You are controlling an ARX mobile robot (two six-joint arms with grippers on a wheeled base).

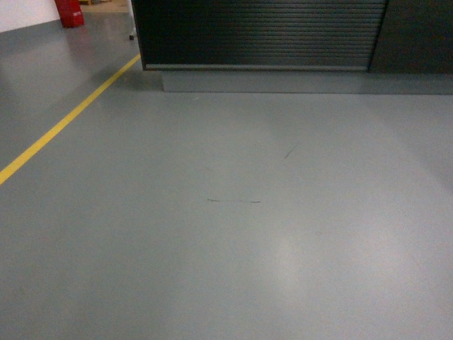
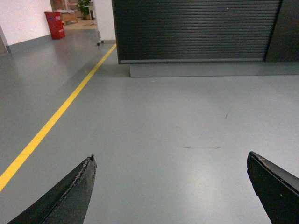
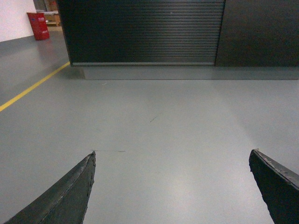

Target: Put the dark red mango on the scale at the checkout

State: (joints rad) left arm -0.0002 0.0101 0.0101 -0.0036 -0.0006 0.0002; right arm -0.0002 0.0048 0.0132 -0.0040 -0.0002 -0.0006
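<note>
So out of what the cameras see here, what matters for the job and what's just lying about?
For the job:
- long black checkout counter with ribbed front panel
- open left claw, empty
- open right claw, empty
No mango or scale in view.

Just there:
- yellow floor line
- red bin
- grey floor

Only the end effectors show. The left end effector (image 2: 172, 161) has two black, tapering fingers (image 2: 70, 196) with pointed tips and scuffed, slightly chipped pale edges. The right end effector (image 3: 173, 158) looks the same: dark matte wedge-shaped fingers (image 3: 65, 196), worn light along the inner edge.
</note>
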